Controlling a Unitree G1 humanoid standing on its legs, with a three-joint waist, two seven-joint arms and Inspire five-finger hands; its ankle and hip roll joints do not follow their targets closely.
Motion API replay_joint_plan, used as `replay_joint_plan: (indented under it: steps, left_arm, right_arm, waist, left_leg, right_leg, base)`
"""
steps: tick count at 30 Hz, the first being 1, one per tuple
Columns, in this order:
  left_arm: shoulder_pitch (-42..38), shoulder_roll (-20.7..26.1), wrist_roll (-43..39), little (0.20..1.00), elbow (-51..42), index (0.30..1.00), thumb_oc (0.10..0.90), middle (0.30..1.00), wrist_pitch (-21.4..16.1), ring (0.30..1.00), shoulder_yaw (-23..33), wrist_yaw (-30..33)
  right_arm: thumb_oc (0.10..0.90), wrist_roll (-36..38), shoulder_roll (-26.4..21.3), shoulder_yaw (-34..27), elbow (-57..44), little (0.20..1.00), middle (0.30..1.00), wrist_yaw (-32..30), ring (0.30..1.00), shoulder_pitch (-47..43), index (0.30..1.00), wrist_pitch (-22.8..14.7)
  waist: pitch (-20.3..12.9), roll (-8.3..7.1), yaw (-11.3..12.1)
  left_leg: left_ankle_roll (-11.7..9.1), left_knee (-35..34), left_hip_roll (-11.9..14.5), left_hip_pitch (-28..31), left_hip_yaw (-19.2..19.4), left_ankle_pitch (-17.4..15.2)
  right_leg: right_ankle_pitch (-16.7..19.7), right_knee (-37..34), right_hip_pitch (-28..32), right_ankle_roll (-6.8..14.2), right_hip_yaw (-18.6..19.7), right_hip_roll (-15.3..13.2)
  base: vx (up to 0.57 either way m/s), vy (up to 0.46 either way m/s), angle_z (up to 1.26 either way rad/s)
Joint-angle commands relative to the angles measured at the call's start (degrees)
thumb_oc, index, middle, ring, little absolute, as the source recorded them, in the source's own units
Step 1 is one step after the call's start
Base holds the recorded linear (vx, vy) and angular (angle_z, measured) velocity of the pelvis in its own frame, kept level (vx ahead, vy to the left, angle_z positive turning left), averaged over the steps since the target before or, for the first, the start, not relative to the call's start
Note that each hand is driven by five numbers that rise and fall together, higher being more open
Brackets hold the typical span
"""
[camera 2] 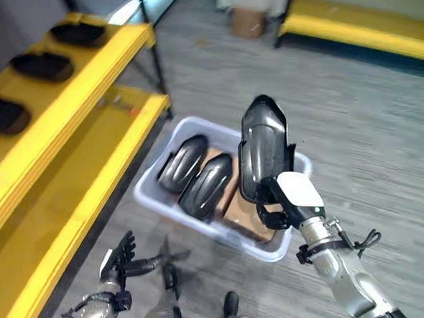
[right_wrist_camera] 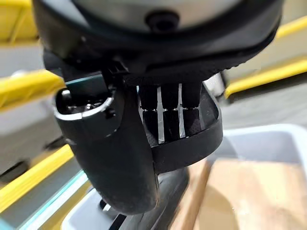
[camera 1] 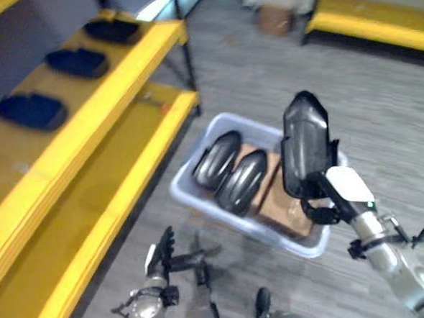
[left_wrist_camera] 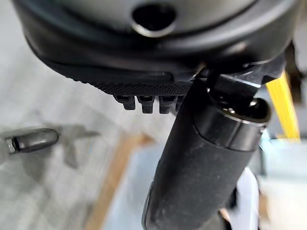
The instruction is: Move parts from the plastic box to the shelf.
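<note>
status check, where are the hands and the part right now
Right robot hand shut on black part, held upright above plastic box. Left robot hand open, low by the floor. Two parts left in box. Path to shelf looks clear.

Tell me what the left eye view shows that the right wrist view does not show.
Left eye view alone: three dark parts on the upper shelf, two more parts lying in the box, a cardboard sheet under them, and the left hand open, low over the floor. Right wrist view alone: the close grip, with fingers and thumb curled round the part. Both: the right hand holding one dark part above the box, with yellow shelving behind.
</note>
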Motion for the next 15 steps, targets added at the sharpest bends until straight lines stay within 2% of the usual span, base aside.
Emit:
replay_joint_plan:
  steps: [1, 3, 4, 7, 9, 15]
  left_arm:
    - [-7.54, 2.14, 0.11, 1.000, -2.60, 1.000, 0.900, 1.000, -5.00, 1.000, -0.87, -0.45]
    - [-7.65, 2.10, 0.08, 1.000, -2.50, 1.000, 0.900, 1.000, -5.02, 1.000, -1.07, -0.43]
    - [-8.49, 1.54, 0.36, 1.000, -2.06, 1.000, 0.900, 1.000, -4.86, 1.000, -1.95, -0.72]
    - [-7.98, 2.40, 0.45, 1.000, -3.75, 1.000, 0.900, 1.000, -5.19, 1.000, -1.04, -0.69]
    - [-6.46, 2.65, 0.68, 1.000, -4.37, 1.000, 0.900, 1.000, -5.26, 1.000, 0.21, -0.94]
    - [-3.72, 3.43, 1.03, 1.000, -5.24, 1.000, 0.900, 1.000, -5.14, 1.000, 3.58, -0.78]
  right_arm:
    - [0.400, -0.73, 0.43, -8.64, -5.27, 0.300, 0.300, -7.62, 0.300, -2.31, 0.300, -3.03]
    - [0.400, -0.74, 0.42, -8.91, -5.41, 0.300, 0.300, -7.58, 0.300, -2.02, 0.300, -3.03]
    - [0.400, -0.60, 1.74, -10.36, -6.29, 0.300, 0.300, -7.75, 0.300, 0.92, 0.300, -3.17]
    - [0.400, -1.35, 2.36, -9.56, -6.72, 0.300, 0.300, -7.21, 0.300, 0.18, 0.300, -2.64]
    - [0.400, -1.47, 2.50, -9.76, -7.00, 0.300, 0.300, -6.60, 0.300, 0.68, 0.300, -2.77]
    - [0.400, -3.02, 2.27, -7.08, -7.23, 0.300, 0.300, -5.01, 0.300, -2.61, 0.300, -2.51]
  waist:
    - [-3.36, -2.16, -3.05]
    - [-3.18, -2.10, -2.99]
    - [-4.03, -0.99, -4.68]
    - [-3.31, -1.48, -3.69]
    - [-3.72, -1.68, -3.52]
    - [-4.73, -3.44, -0.98]
  left_leg:
    - [-0.51, -1.20, 1.94, 5.83, -5.13, 1.09]
    - [-0.43, -1.52, 1.82, 6.23, -5.16, 1.03]
    - [-0.62, -7.77, 1.55, 8.93, -1.75, 1.14]
    - [-0.23, -5.03, 0.02, 7.55, -3.02, -0.99]
    - [0.22, -6.92, -0.91, 8.48, -1.28, -1.22]
    - [1.56, -10.27, -3.98, 8.32, -1.68, -1.14]
  right_leg:
    - [-5.72, 10.27, -3.27, 5.19, 4.04, -0.51]
    - [-5.83, 10.38, -3.01, 5.32, 3.94, -0.60]
    - [-5.09, 9.88, -2.19, 6.75, 2.24, -1.75]
    - [-3.18, 7.61, -1.02, 7.72, 3.51, -3.01]
    - [-1.37, 5.97, -0.91, 8.72, 3.96, -3.50]
    - [2.34, 1.70, -0.83, 10.89, 3.71, -4.59]
  base:
    - [-0.01, 0.094, 0.90]
    - [0.04, 0.125, 0.75]
    - [0.07, 0.237, 0.56]
    - [0.07, 0.287, 0.22]
    - [0.04, 0.183, -0.67]
    - [0.04, 0.146, -0.02]
